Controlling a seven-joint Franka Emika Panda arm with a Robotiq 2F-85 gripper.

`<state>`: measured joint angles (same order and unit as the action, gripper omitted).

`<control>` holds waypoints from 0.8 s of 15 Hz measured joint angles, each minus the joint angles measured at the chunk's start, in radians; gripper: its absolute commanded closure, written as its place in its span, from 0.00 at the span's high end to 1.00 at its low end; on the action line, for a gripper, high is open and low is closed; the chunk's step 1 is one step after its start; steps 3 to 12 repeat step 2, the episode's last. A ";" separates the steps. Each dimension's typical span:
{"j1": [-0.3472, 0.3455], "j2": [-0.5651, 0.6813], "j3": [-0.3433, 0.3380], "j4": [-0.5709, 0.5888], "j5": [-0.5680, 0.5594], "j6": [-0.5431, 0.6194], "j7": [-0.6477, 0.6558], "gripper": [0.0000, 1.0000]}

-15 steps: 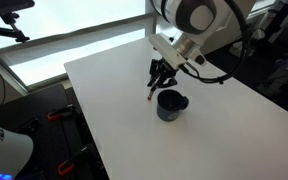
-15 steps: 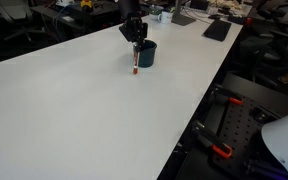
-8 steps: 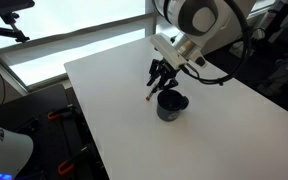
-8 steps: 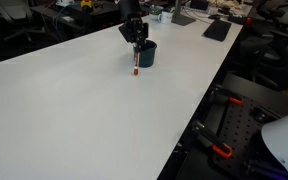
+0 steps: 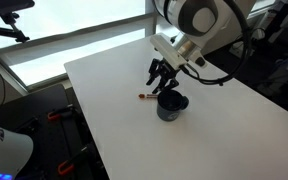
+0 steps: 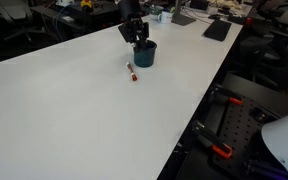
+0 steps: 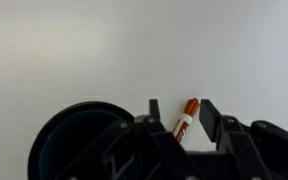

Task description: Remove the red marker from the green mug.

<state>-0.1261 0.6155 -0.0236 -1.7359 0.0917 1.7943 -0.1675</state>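
The red marker (image 5: pixel 142 96) lies flat on the white table just beside the green mug (image 5: pixel 171 104). Both also show in an exterior view, the marker (image 6: pixel 132 72) and the mug (image 6: pixel 145 54). My gripper (image 5: pixel 157 83) hovers above them, open and empty, and also shows in an exterior view (image 6: pixel 134 38). In the wrist view the marker (image 7: pixel 187 117) lies on the table between my spread fingers (image 7: pixel 180 106), touching neither. The mug (image 7: pixel 74 145) is at the lower left, its inside dark blue.
The white table (image 5: pixel 114 130) is bare but for the marker and the mug. Its edges fall off to a floor with equipment (image 6: pixel 224 140). A window runs behind the table (image 5: pixel 74 35), and desks with keyboards stand at the back (image 6: pixel 216 28).
The marker hung upright from my shut fingers beside the mug. My gripper has opened and the marker now lies flat on the table.
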 measured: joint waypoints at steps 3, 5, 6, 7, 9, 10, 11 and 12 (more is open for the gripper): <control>0.000 0.000 0.000 0.000 0.000 0.000 0.000 0.48; 0.000 0.000 0.000 0.000 0.000 0.000 0.000 0.48; 0.000 0.000 0.000 0.000 0.000 0.000 0.000 0.48; 0.000 0.000 0.000 0.000 0.000 0.000 0.000 0.48; 0.000 0.000 0.000 0.000 0.000 0.000 0.000 0.48; 0.000 0.000 0.000 0.000 0.000 0.000 0.000 0.48; 0.000 0.000 0.000 0.000 0.000 0.000 0.000 0.48; 0.000 0.000 0.000 0.000 0.000 0.000 0.000 0.48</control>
